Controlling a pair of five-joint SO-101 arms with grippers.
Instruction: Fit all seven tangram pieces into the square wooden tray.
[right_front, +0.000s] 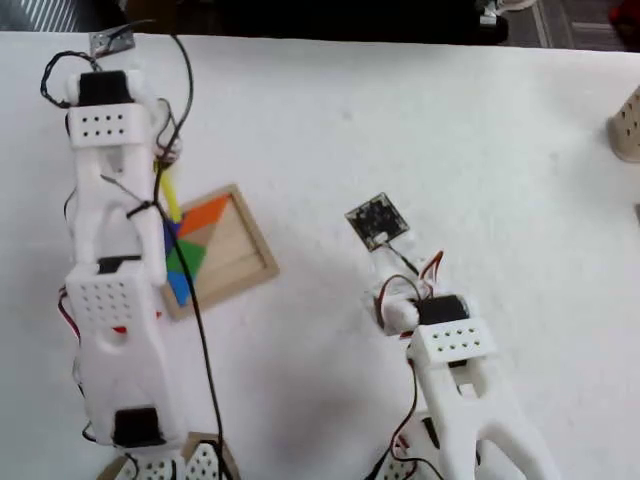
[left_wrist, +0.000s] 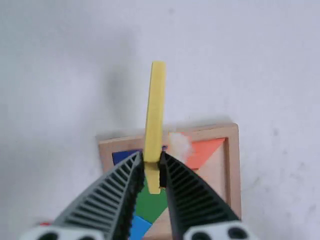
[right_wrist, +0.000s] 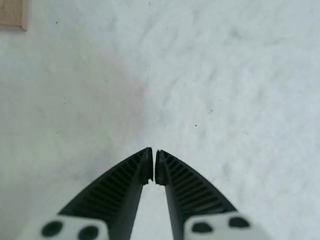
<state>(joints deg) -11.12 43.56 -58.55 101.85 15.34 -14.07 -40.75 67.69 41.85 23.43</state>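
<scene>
The left end effector (left_wrist: 152, 167) pinches the yellow piece (left_wrist: 156, 115) between both fingers. The piece stands on edge, with its far end past the rim of the tray (left_wrist: 232, 165). We cannot tell whether it touches the tray.

In the high view, the tray (right_front: 255, 250) lies on the worktop (right_front: 400, 120) at about 9 o'clock from centre, rotated out of square with the worktop edges. The left arm covers its 9 o'clock side. The yellow piece (right_front: 170, 195) shows at the tray's 10 o'clock corner.

We see four pieces seated in the tray:
- orange piece (right_front: 205, 215) at 11 o'clock;
- dark blue piece at 10 o'clock;
- green piece (right_front: 185, 258) at 9 o'clock;
- blue piece (right_front: 178, 288) at 8 o'clock.

The tray's 3 o'clock half shows bare wood.

The right end effector (right_wrist: 153, 165) is over bare worktop with its fingertips pressed together, gripping nothing. It is well apart from the tray, at about 4 o'clock from it.
</scene>
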